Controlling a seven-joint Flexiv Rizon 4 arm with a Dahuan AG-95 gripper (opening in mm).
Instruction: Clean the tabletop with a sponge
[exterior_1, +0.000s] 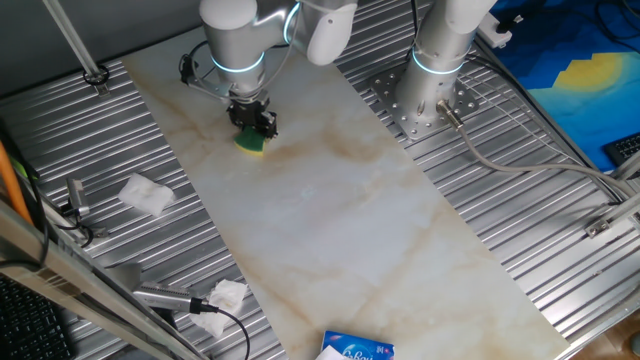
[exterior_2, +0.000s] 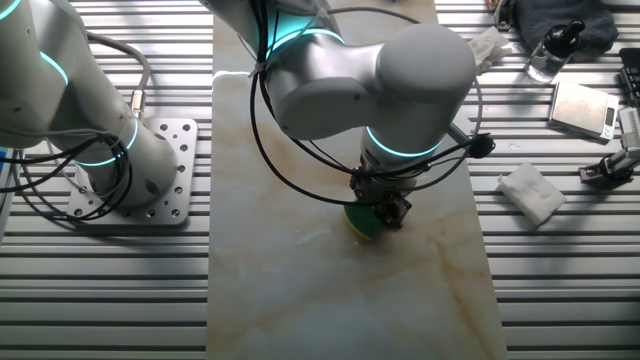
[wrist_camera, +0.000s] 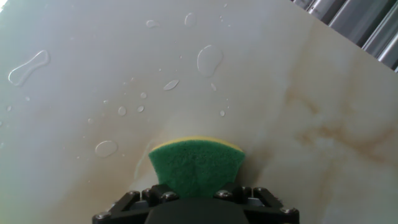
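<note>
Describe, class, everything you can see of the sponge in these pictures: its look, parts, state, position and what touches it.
The small yellow sponge with a green scouring layer looks like soft foam beneath a coarse green pad. The gripper has its jaws shut on it, so it bulges out between them in a fan shape. It is pressed down on the glossy off-white marble-look tabletop. Water droplets lie on the slab just ahead of it.

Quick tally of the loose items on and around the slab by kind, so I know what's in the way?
Sponge: 1, gripped, on the tabletop
Crumpled tissues: 2 ()
Blue tissue pack: 1, at the slab's near end
Dropper bottle: 1
Scale: 1
Total: at least 6
</note>
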